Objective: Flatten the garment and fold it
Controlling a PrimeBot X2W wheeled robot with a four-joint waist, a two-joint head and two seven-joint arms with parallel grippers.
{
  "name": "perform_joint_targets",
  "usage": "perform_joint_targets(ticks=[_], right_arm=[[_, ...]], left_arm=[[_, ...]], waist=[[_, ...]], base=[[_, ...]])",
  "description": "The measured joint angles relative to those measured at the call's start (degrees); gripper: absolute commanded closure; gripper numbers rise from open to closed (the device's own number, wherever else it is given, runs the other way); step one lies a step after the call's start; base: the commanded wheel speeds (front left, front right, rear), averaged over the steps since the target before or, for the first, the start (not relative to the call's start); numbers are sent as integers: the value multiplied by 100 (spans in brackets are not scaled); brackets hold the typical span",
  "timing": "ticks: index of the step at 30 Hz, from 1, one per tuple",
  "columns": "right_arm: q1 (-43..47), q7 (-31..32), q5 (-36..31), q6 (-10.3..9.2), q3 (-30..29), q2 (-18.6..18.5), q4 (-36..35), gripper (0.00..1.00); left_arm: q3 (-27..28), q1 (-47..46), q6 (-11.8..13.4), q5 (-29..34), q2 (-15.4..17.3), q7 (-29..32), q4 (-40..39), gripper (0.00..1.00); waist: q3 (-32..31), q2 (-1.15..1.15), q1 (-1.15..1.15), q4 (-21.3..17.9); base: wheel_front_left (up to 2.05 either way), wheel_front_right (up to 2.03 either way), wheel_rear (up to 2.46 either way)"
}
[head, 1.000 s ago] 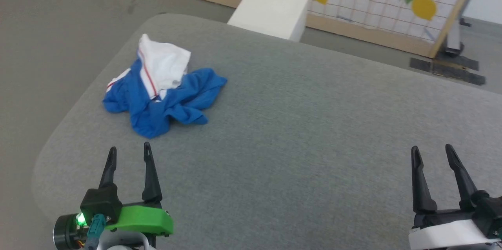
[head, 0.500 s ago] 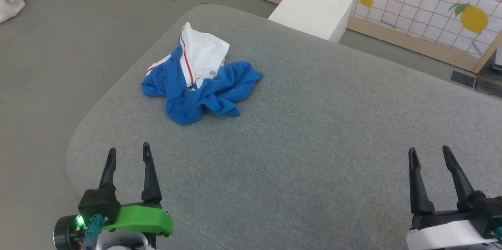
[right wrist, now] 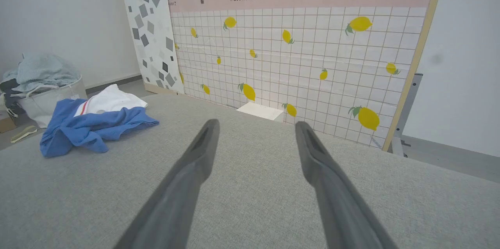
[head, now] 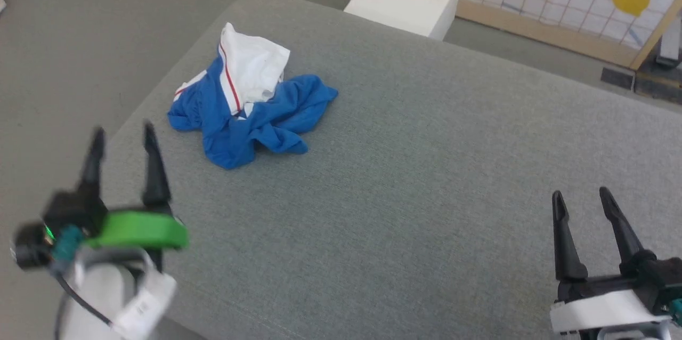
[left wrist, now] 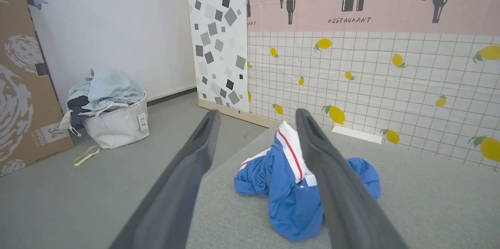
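Down at the lower left of the head view, the left gripper (head: pixel 122 131) has come up off the bottom edge where it sat a second ago. It has swung up and out toward the left rim of the grey padded top (head: pixel 415 169), and it is smeared with motion. Its jaws stand wide with nothing in them. The left wrist view looks along its fingers straight at the shirt, which is near but not touched.

The garment (head: pixel 240 127) lies in the upper left of the head view as a crumpled heap. A white sleeve with a red stripe is piled on top and blue cloth spills out below it. The heap looks just as it did before. Its small slide across the picture is the head turning.

At the lower right, the right gripper (head: pixel 580 194) has kept its place, jaws wide and empty, well apart from the shirt.

I'd say the first reach is only beginning, and nothing has been flattened yet.
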Motion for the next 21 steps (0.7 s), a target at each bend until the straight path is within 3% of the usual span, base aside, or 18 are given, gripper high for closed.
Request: perform_joint_targets(ticks=[8, 13, 17, 21], right_arm=[[-358, 0, -266, 0, -83, 2, -114, 0], [-567, 0, -330, 0, -121, 3, -215, 0], [-732, -1, -358, 0, -121, 1, -285, 0], [-903, 0, -405, 0, -88, 3, -343, 0]], left_arm=[[113, -1898, -530, -52, 902, 277, 1273, 0], [-171, -2915, -697, -478, 1426, 1640, 1973, 0], [-570, -3333, -719, -1341, 1793, 2860, 2458, 0], [-1210, -3407, -720, -2240, 2385, 4109, 2661, 0]], waist=[[477, 0, 0, -305], [866, 0, 0, -539], [1181, 0, 1, -751], [1483, 0, 1, -991]], base=[[0, 0, 0], [0, 0, 0], [0, 0, 0], [0, 0, 0]])
